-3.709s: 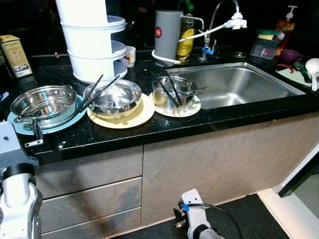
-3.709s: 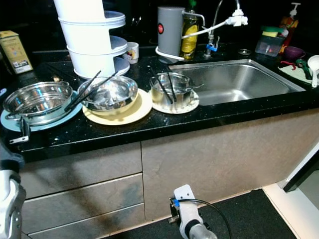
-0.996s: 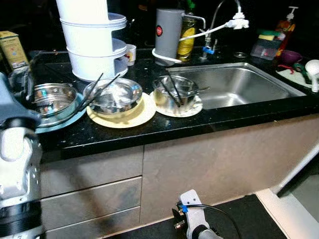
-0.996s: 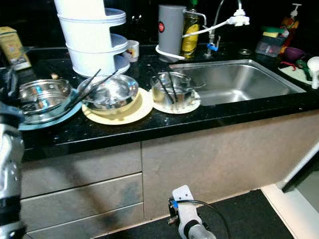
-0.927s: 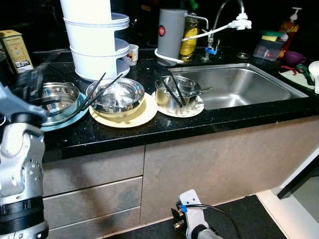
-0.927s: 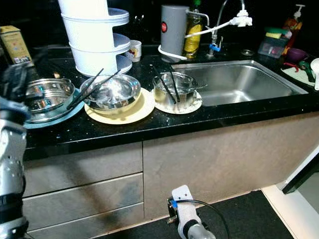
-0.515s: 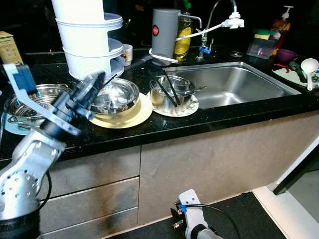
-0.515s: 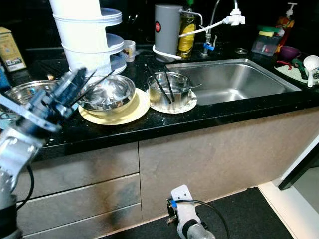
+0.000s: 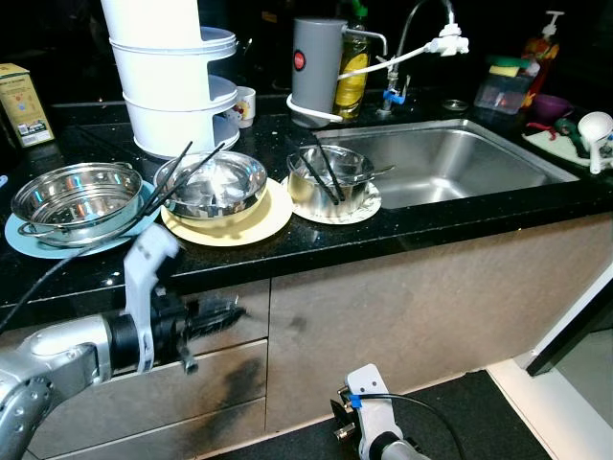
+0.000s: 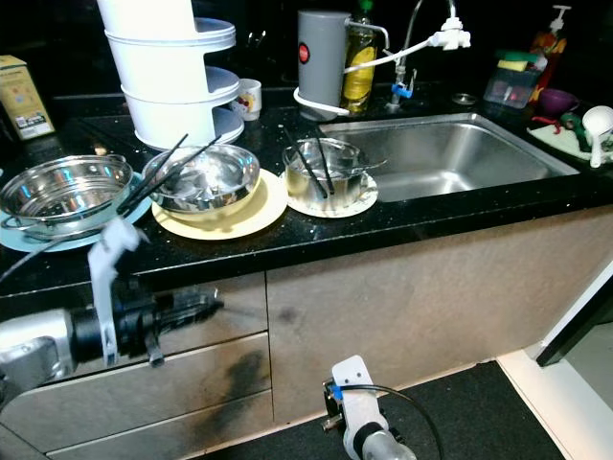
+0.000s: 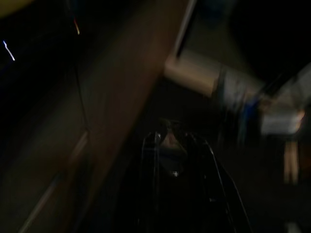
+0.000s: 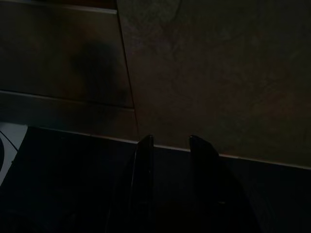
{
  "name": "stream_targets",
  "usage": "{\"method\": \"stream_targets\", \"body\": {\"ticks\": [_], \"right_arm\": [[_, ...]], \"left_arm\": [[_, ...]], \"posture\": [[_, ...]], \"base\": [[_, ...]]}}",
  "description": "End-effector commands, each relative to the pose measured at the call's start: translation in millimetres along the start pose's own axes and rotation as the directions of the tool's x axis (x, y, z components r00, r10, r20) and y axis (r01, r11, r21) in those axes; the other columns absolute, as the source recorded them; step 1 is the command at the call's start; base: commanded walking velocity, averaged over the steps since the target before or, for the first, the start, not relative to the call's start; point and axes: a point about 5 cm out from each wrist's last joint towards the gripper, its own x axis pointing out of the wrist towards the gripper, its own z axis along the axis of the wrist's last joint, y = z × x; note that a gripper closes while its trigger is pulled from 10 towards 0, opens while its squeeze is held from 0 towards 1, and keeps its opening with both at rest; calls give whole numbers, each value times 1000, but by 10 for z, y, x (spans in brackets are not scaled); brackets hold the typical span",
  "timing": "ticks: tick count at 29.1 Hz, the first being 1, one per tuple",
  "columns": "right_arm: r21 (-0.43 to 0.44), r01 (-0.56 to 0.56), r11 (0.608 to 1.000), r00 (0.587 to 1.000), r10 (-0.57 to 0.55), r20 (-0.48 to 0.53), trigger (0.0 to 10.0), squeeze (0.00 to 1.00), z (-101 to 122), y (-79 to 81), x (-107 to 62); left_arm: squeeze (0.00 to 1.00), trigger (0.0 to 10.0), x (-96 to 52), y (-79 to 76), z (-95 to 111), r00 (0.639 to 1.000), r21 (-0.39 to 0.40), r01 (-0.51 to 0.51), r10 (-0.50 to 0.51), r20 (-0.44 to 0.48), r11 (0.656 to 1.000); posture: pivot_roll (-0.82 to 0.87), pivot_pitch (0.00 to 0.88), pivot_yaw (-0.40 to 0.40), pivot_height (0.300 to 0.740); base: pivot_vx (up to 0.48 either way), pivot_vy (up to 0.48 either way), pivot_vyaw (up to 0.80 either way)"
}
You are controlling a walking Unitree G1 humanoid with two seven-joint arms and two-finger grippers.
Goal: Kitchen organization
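**Dishes lined along a black tabletop beside the sink**

Dishes are set in a row near the front edge of a glossy black speckled tabletop [image 9: 316, 240]. A steel colander [image 9: 72, 196] sits on a pale blue plate [image 9: 38, 244] at the left. Next to it a steel bowl [image 9: 215, 184] rests on a yellow plate [image 9: 249, 225] with black chopsticks [image 9: 182, 172] leaning across its rim. A smaller steel pot [image 9: 330, 177] holding more dark utensils stands on a patterned white plate [image 9: 359, 209], just beside the stainless sink [image 9: 450, 163].

Behind the row, a white tiered container [image 9: 172, 86], a grey canister [image 9: 316, 67] and a faucet [image 9: 421, 34] are seen against a dark wall. Grey-brown cabinet fronts [image 9: 412, 316] run beneath the tabletop, above a dark floor mat [image 9: 460, 422].

The left tool [image 9: 225, 311] is held level in front of the upper drawer, below the tabletop edge, blurred; whether its fingers are apart or together cannot be told. The right tool [image 12: 167, 145] hangs low before the cabinet base, its two fingers slightly apart and holding nothing.
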Motion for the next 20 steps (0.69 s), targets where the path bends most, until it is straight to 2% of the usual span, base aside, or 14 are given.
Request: {"method": "stream_targets", "body": {"ticks": [1, 6, 9, 11, 15, 16, 17, 18, 19, 20], "right_arm": [[11, 3, 1000, 1000, -3, -22, 10000, 0, -69, -2, -30], [6, 4, 1000, 1000, -4, -9, 10000, 0, -57, -12, -35], [-45, -27, 999, 1000, 27, 1, 10000, 0, -28, -6, -37], [-98, -93, 991, 995, 96, 25, 10000, 0, 29, 7, -45], [-94, -156, 983, 986, 161, 49, 10000, 0, 84, 33, -51], [-96, -209, 973, 975, 215, 56, 10000, 537, 119, 76, -46], [-98, -247, 964, 965, 253, 61, 10000, 537, 144, 107, -44], [-101, -301, 948, 949, 308, 65, 10000, 914, 172, 158, -44], [-109, -366, 924, 925, 374, 63, 10000, 1000, 197, 230, -41], [-115, -405, 907, 908, 414, 61, 10000, 1000, 210, 275, -41]], "left_arm": [[0, 0, 8, -55, -68, 997, 36, 34, -32, -66, 999], [0, 0, 115, -103, -255, 981, 118, 49, -26, -193, 992], [0, 0, 220, -168, -425, 965, 183, 74, -24, -261, 980], [0, 0, 300, -206, -714, 941, 245, 73, 14, -338, 967], [0, 0, 349, -255, -873, 939, 253, 67, 25, -343, 965], [0, 0, 388, -278, -907, 946, 251, 50, 34, -321, 967], [0, 0, 418, -296, -931, 951, 251, 39, 41, -306, 967], [0, 0, 451, -314, -956, 957, 240, 20, 51, -286, 970], [0, 0, 486, -320, -993, 960, 242, -2, 70, -271, 970], [0, 0, 508, -322, -1020, 961, 248, -15, 82, -264, 969]], "posture": [[-28, 103, -52, 740], [-28, 107, -53, 740], [-31, 114, -52, 740], [-31, 114, -52, 740], [-42, 119, -50, 740], [-42, 119, -50, 740], [-42, 119, -50, 740], [-50, 120, -51, 740], [-50, 120, -51, 740], [-50, 120, -51, 740]], "base": [[0, 0, 0], [0, 0, 0], [0, 0, 0], [0, 0, 0], [0, 0, 0], [0, 0, 0], [0, 0, 0], [0, 0, 0], [0, 0, 0], [0, 0, 0]]}}
